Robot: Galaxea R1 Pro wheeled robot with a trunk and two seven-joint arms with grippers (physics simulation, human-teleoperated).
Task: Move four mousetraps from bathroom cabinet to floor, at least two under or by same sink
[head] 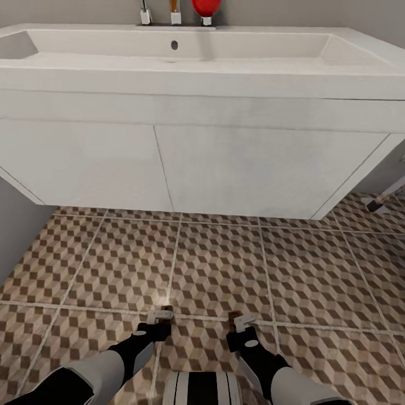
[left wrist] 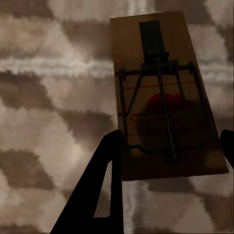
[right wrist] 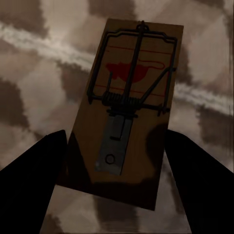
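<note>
Head view: both grippers, left (head: 163, 315) and right (head: 241, 320), clench 1 mousetrap each before the sink (head: 191, 73); early release risks bouncing traps across the bathroom floor (head: 225, 264).

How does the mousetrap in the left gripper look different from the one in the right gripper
The left mousetrap is held with its spring end away from the left gripper; the right mousetrap has its spring and metal plate toward the right gripper. The left one's red mark is shadowed, the right one's clearer. Both are tan boards with black wire, above the bathroom floor.

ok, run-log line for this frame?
left tool: holding mousetrap | right tool: holding second mousetrap | both low over bathroom floor | facing sink
</note>
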